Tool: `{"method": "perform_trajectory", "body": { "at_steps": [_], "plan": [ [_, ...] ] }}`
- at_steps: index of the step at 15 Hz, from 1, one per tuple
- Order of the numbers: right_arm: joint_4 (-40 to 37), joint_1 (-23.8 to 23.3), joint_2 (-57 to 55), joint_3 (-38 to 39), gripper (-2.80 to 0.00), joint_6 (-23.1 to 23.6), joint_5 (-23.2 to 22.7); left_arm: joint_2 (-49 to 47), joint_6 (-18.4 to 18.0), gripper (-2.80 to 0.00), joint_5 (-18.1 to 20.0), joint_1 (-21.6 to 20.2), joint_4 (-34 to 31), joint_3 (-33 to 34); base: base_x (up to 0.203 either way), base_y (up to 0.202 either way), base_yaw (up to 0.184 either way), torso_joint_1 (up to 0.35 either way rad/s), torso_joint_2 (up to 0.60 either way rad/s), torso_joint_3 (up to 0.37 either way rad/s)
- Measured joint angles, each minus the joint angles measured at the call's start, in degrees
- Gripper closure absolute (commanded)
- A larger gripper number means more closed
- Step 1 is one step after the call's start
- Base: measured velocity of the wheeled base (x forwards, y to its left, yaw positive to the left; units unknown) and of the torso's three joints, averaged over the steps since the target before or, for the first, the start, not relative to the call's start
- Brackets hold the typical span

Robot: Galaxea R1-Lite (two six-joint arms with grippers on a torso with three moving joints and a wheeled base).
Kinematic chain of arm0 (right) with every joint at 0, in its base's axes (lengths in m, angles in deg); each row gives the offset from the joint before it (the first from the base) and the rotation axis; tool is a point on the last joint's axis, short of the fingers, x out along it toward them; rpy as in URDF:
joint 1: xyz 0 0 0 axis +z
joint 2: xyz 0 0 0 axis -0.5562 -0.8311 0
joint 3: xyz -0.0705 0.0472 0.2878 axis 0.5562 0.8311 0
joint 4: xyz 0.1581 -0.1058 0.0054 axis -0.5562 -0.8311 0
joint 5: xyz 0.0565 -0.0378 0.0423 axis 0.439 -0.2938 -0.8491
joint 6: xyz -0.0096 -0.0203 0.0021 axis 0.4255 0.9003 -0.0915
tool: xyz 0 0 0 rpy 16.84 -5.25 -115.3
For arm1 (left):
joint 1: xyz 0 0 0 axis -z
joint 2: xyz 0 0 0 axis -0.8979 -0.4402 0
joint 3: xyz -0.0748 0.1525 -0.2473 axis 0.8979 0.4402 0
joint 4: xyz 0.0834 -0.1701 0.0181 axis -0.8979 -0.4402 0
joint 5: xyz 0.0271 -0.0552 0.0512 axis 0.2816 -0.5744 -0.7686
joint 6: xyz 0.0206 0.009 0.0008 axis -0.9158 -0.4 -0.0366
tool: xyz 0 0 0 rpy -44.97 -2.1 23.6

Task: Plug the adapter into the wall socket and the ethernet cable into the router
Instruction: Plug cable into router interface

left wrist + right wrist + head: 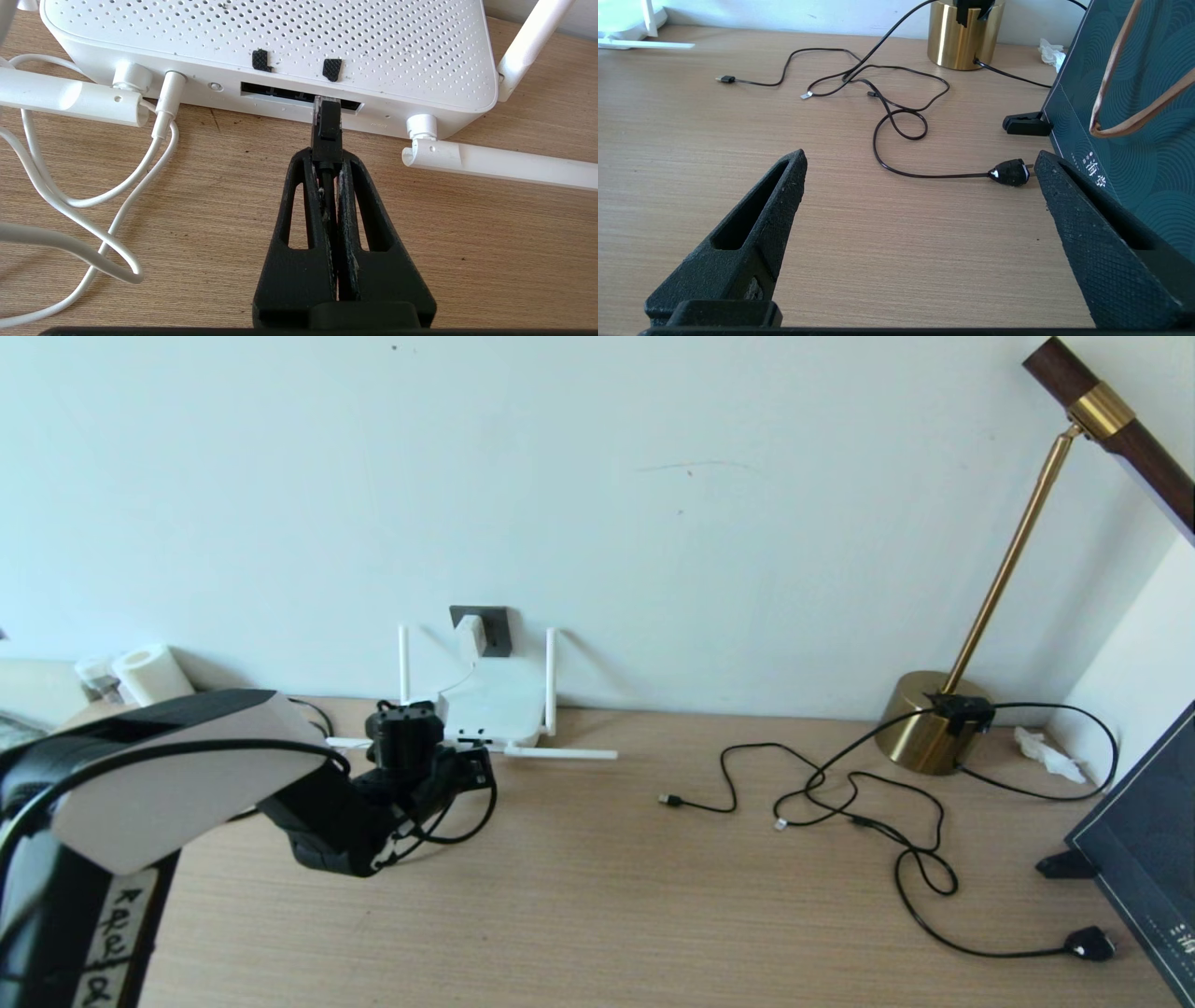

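The left gripper (327,161) is clamped on the ethernet cable (325,126), its two black fingers (299,205) pressed tight around the black plug just behind the clear tip. That tip sits at the mouth of the dark port strip on the near edge of the router (280,42) — whether it is fully seated cannot be told. In the head view the left gripper (467,770) reaches in from the left and meets the router (495,705) at its near edge, with the black cable looping below the wrist.

The router lies flat on the wooden desk (597,896) against the far wall; two antennas stand upright, two lie flat along the desk. A thin white cord (93,196) plugs into the router's near edge to the left of the ports and coils on the desk. Behind the router, the adapter (473,635) sits in the wall socket (485,627).

The right gripper (920,182) hangs with its fingers wide apart above the right side of the desk, holding nothing. Beyond it lie thin black cords (887,107), a small black plug (1011,171) and the brass lamp base (964,35); a dark blue box (1134,116) stands at the right.
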Motion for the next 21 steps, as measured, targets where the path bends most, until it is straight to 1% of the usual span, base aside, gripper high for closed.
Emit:
{"method": "perform_trajectory", "body": {
  "at_steps": [10,21],
  "plan": [
    [0.01,0.00,0.00,0.00,-2.80,0.00,0.00,-0.52,-0.11,0.00,0.69,-0.87,0.17,-0.16,0.000,0.000,0.000,0.000,0.00,0.000],
    [0.01,0.00,0.00,0.00,-2.80,-0.02,0.02,-0.83,-0.16,0.00,0.72,-0.89,0.01,0.30,0.000,0.000,0.000,0.000,0.00,0.000]
  ]
}}
